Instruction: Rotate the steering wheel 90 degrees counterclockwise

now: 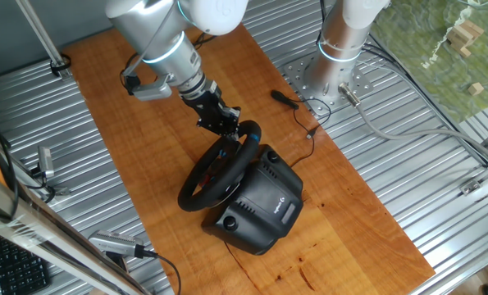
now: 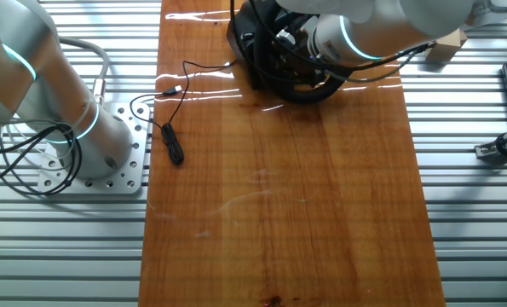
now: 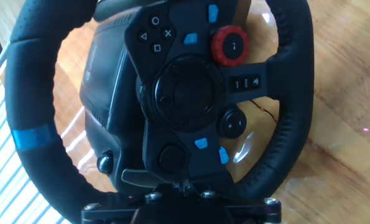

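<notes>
On the long wooden board (image 1: 178, 164) stands one black round steering wheel (image 1: 219, 168) on its boxy black base (image 1: 264, 203). One gripper (image 1: 225, 123) meets the rim's upper edge; whether it clamps cannot be told. One red dial (image 3: 229, 46) and four blue buttons (image 3: 201, 144) mark the hub.

A wooden board (image 1: 186, 147) lies lengthwise on the ribbed metal bench (image 1: 408, 164). A thin black cable (image 2: 172, 111) trails across the board's edge near a square perforated mounting plate (image 2: 91, 175). Small wooden blocks (image 1: 465, 37) sit on green matting (image 1: 424, 41), well apart from the board.
</notes>
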Robot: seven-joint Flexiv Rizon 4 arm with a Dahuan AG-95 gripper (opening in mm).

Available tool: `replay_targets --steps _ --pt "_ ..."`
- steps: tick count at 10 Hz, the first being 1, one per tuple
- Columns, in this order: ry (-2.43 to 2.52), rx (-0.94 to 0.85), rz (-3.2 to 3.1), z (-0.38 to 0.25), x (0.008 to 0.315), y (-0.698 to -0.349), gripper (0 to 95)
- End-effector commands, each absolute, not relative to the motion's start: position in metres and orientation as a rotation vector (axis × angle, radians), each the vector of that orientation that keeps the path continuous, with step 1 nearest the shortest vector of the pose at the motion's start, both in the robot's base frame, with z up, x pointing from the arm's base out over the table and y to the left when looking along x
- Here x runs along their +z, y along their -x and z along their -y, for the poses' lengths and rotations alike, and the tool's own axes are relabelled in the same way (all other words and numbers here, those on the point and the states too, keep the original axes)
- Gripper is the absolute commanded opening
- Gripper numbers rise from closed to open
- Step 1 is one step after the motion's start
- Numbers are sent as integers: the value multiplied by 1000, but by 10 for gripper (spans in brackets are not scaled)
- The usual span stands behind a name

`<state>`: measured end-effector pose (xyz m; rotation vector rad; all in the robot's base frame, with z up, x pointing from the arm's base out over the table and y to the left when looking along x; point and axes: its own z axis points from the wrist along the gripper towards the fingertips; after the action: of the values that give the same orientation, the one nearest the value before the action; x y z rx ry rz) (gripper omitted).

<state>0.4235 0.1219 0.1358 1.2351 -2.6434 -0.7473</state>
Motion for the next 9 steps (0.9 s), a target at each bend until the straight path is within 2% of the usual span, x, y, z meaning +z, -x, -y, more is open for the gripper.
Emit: replay_targets --steps 1,9 --pt "-1250 -743 2647 -121 133 -426 0" --pt "-1278 -746 2663 -119 126 -434 0"
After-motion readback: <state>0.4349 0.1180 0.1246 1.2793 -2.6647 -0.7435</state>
